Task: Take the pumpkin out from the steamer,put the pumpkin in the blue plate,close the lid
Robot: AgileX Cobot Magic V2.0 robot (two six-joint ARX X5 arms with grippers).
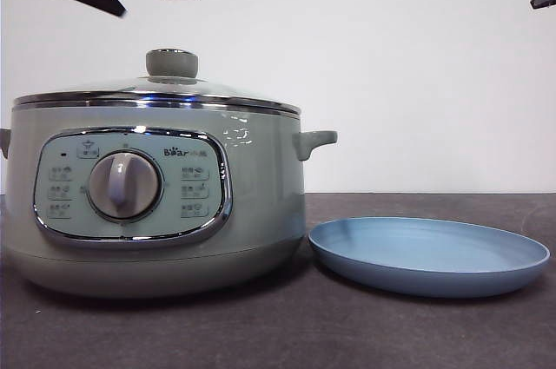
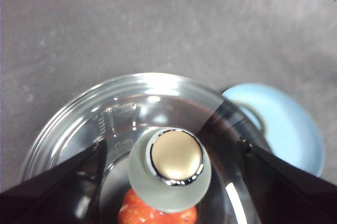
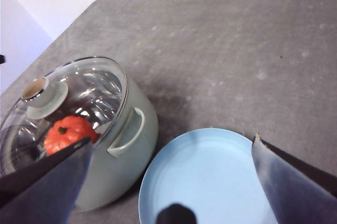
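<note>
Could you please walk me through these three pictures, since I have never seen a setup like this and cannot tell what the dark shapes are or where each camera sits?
This is a two-armed robot at a dark table. One camera looks level across the table; the other two ride on the arms' wrists, so the dark wedges at their bottom edges are each gripper's own jaws.

On the table stands the steamer, a pale green cooker, with its glass lid on. Through the glass you can see the pumpkin inside. Beside the steamer lies the blue plate, with nothing on it.

The left gripper hangs open above the lid's knob, one jaw on either side of it, not touching. The right gripper waits open above the plate. Nothing is held.
</note>
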